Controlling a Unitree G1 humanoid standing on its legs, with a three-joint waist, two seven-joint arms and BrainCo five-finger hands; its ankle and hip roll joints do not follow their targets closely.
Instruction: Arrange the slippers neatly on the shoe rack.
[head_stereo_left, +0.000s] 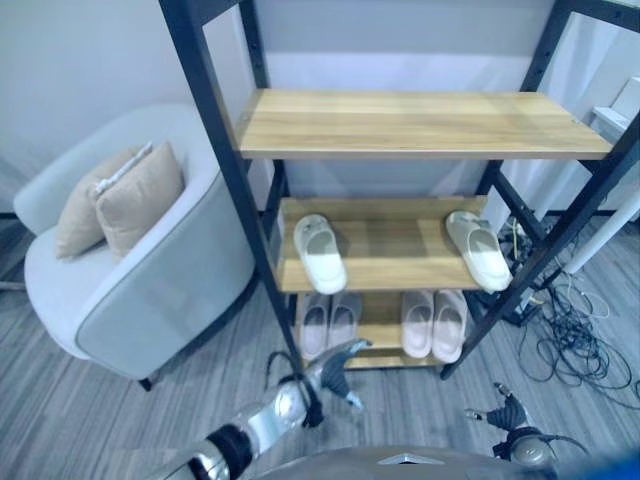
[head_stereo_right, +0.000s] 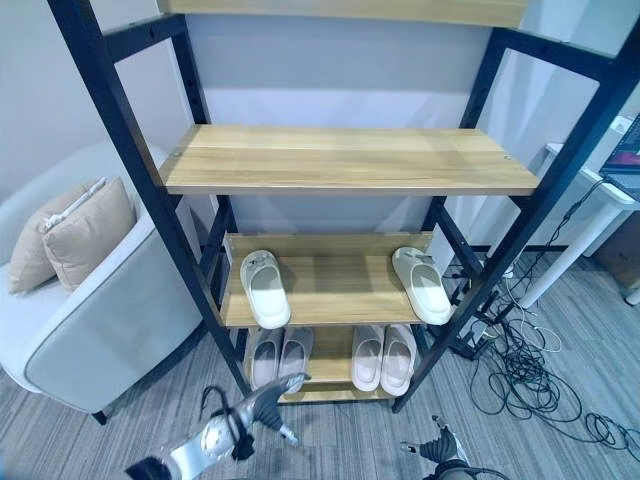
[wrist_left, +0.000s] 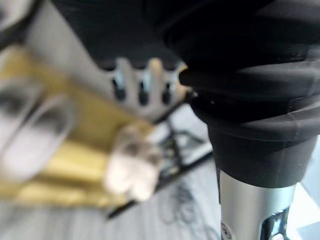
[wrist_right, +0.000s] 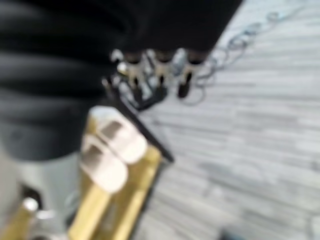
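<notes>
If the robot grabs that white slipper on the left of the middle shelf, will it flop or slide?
The white slipper looks thick and moulded, so probably stiff, not floppy. It lies flat on smooth wood, so a push would likely slide it.

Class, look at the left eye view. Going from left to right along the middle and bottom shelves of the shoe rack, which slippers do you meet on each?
Middle shelf: left white slipper → right white slipper. Bottom shelf: grey pair → pink pair.

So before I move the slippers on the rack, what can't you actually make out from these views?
- Left hand: finger pose too blurred in its wrist view.
- Right hand: cut by the eye view's bottom edge; wrist view blurred.
- Bottom-shelf grey pair and pink pair: heels hidden under the middle shelf.
</notes>
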